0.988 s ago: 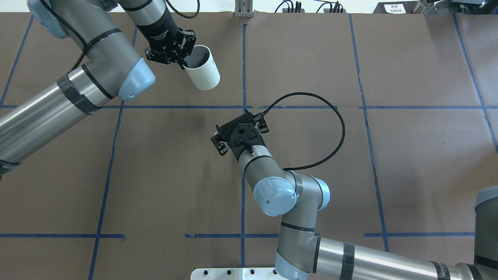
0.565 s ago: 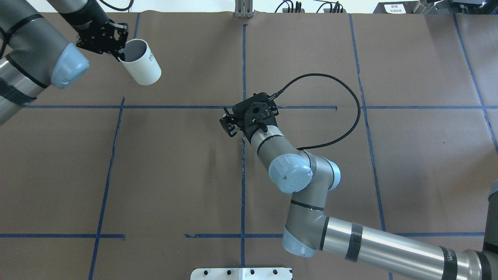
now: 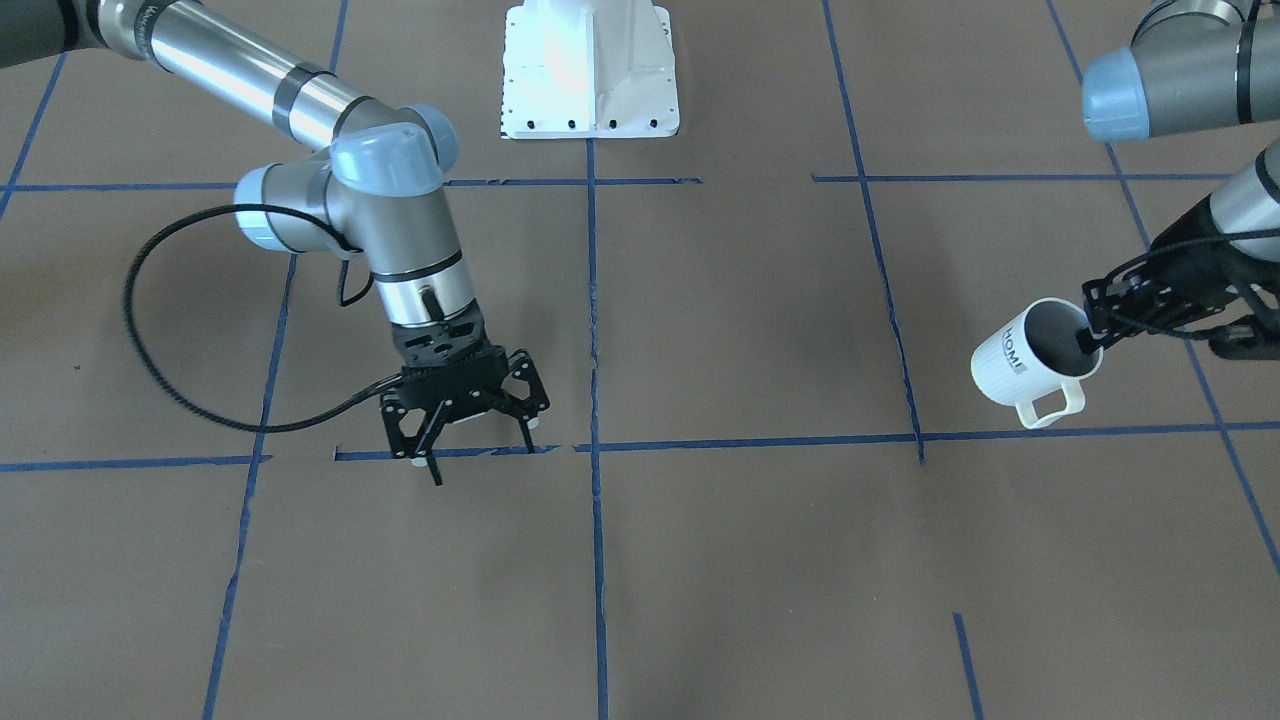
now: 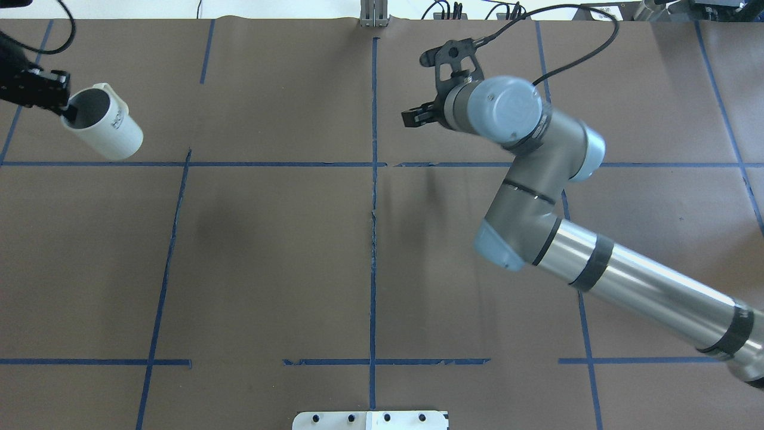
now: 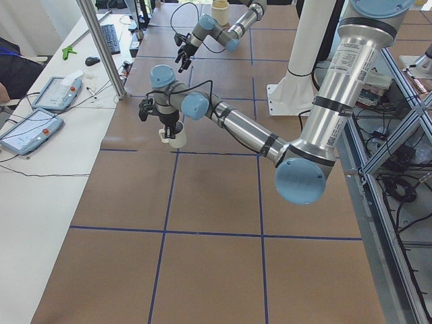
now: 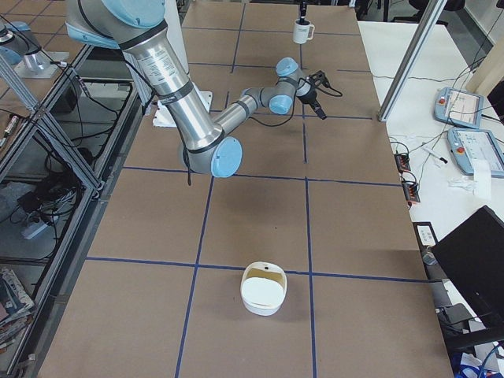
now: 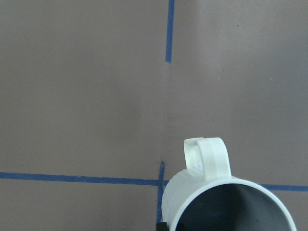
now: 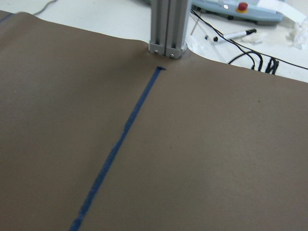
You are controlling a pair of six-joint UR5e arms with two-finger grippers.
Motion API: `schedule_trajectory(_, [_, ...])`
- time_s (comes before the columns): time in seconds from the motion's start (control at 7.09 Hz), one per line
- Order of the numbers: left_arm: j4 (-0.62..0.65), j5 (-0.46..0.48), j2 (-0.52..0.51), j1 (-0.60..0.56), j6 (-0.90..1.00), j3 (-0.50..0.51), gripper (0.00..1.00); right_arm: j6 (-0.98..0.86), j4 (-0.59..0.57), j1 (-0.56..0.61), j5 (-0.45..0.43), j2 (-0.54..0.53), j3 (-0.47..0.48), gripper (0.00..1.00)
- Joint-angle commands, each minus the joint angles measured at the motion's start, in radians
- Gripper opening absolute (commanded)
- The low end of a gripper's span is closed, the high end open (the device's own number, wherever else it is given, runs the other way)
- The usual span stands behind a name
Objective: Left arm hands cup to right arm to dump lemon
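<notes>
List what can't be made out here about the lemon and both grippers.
The lemon: in no view; the inside of the cup is shaded in the front-facing view and cut by the lower edge in the left wrist view.
The left gripper: mostly inside the overhead view, at its left edge.
The right gripper: half behind its own wrist overhead.
The white bowl: contents too small, exterior right view.

The cup [image 3: 1008,372] is ribbed white with black lettering, grey inside; blue tape [image 3: 592,300] grids the brown table [image 3: 750,320].
</notes>
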Motion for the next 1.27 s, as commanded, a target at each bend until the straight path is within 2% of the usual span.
schedule_trajectory(0.0, [-0.015,0.115,0.192,0.003,0.038,-0.131,0.00,-0.150,-0.088,0.237,0.368,-0.116,0.087,0.99])
schedule_trajectory(0.28, [-0.181,0.120,0.280,0.018,0.001,-0.081,0.00,-0.290,-0.089,0.397,0.544,-0.233,0.132,0.99])
schedule_trajectory(0.42, [-0.240,0.123,0.283,0.073,-0.070,-0.044,0.00,-0.368,-0.091,0.468,0.625,-0.280,0.141,0.99])
schedule_trajectory(0.56, [-0.287,0.120,0.273,0.119,-0.103,0.012,0.00,-0.428,-0.091,0.511,0.664,-0.319,0.145,0.99])
schedule_trajectory(0.99, [-0.302,0.111,0.269,0.132,-0.094,0.045,0.01,-0.433,-0.088,0.511,0.664,-0.356,0.160,0.99])
schedule_trajectory(1.13, [-0.303,0.111,0.269,0.144,-0.092,0.056,0.08,-0.433,-0.078,0.510,0.658,-0.371,0.163,0.99])
